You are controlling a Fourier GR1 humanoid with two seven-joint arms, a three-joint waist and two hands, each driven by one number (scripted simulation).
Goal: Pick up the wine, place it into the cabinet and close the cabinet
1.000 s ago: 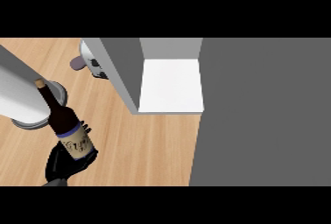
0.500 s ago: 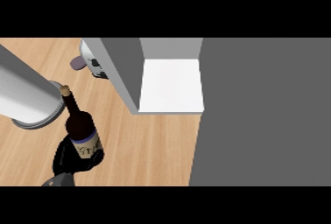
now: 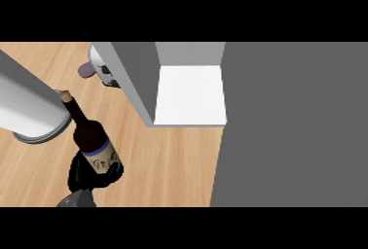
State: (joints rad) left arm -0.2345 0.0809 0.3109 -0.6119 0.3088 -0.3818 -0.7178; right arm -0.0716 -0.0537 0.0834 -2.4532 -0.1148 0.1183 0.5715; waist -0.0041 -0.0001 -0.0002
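Dark grey panel (image 3: 295,126): fills the right of the frame and borders the opening. Whether it is a door or a wall cannot be told. A wide swing to the right would likely knock the bottle against its edge.
Counter (image 3: 173,160): bare wood at lower centre, the open lane toward the opening.
Cabinet (image 3: 188,92): upper centre, white floor bare, narrow between two grey sides.
Left grey panel (image 3: 137,82): its near corner juts into the lane, so it is the likeliest thing to be clipped.
Pale cylinder (image 3: 28,107): left edge, a standing object with a grey rim at its base.
Wine bottle (image 3: 92,138): lower left, neck tilted toward the upper left. Its cork (image 3: 67,96) looks to be touching the cylinder and could snag there.
Left hand (image 3: 82,177): fingers wrapped round the bottle's base. The low hold could let the neck tip.
Purplish object (image 3: 86,70): upper left, beyond the panel.
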